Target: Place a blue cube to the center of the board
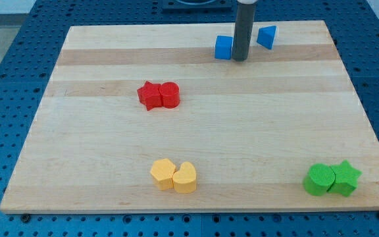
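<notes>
Lying on a perforated blue table (18, 39): one wooden board (196, 131), carrying eight blocks in four pairs, none inside any container.

Sitting near the view's top edge: two blue pieces. Blue cube (224, 47) resting flat, one face turned toward the view's bottom, no long axis to speak of. Blue wedge (266, 36) lying just right of the rod, apart from the cube.

Standing between them: dark rod, my tip (240, 59) touching or nearly touching the cube's right side (contact hard to confirm). Carrying no pincer at all, so nothing clenched or released.

Sitting left of centre: two red blocks, red star (150, 95) touching red cylinder (170, 95).

Lying near the bottom: yellow hexagon (162, 174) touching yellow heart (185, 178).

Resting at bottom right: green cylinder (319, 180) touching green star (345, 178).
</notes>
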Robot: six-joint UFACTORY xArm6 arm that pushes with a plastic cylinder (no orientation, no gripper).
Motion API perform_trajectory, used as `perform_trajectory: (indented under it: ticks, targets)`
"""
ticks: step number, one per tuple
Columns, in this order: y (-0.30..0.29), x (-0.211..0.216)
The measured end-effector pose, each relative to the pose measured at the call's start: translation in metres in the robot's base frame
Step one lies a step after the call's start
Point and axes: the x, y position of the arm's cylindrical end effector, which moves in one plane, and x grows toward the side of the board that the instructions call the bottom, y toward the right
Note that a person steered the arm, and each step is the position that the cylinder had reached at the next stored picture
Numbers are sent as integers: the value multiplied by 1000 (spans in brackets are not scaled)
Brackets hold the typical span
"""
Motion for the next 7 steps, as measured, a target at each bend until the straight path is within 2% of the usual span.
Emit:
perform_trajectory:
  ticks: [1,2,3,4,5,6,7]
  targets:
    - [3,-29]
    - [16,-78]
    - [-3,-100]
    - [-41,-46]
    - [-17,21]
    - [-9,31]
    - [-8,23]
